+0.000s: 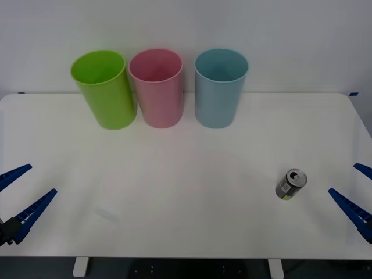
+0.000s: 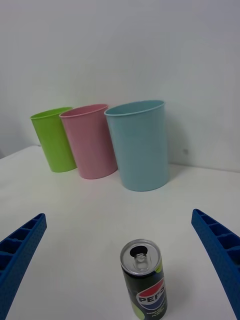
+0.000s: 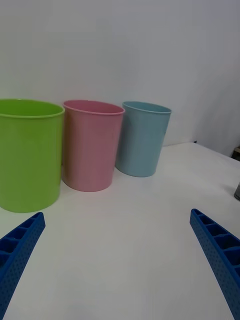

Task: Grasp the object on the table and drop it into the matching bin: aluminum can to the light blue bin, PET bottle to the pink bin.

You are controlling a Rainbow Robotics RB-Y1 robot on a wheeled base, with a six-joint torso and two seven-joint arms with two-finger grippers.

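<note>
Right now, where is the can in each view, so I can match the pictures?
Front view: the can stands upright on the table, near the robot's right edge, ahead of and below the open right gripper.
Right wrist view: the can is low and central, between the fingers.
Left wrist view: a dark sliver at the edge, likely the can.
Shared landmark: the blue bin.

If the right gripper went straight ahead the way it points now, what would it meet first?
Most likely the light blue bin, passing above the aluminum can, which stands upright on the table ahead of and below the open fingers of the right gripper. The light blue bin stands farther along that line.
</note>
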